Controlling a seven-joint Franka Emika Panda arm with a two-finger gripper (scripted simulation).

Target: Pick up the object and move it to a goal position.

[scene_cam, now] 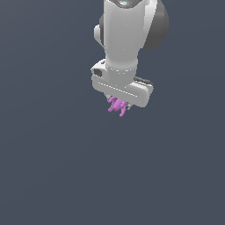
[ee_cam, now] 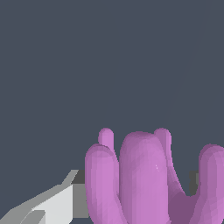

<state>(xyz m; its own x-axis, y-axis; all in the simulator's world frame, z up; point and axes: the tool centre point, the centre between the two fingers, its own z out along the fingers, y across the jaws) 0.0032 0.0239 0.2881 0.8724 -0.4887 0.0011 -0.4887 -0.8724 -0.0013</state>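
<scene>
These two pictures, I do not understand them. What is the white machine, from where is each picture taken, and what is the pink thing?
The white machine is a robot arm in a computer simulation. The exterior view comes from a camera away from the arm; it shows the arm reaching down, ending in its gripper. The wrist view comes from a camera on the arm's wrist, looking along the gripper. The pink thing is the object it must carry: a small glossy lump with curved prongs. In the wrist view the object fills the near part, with a white finger beside it. It appears held in the gripper. Nothing else shows on the plain dark grey background.
</scene>
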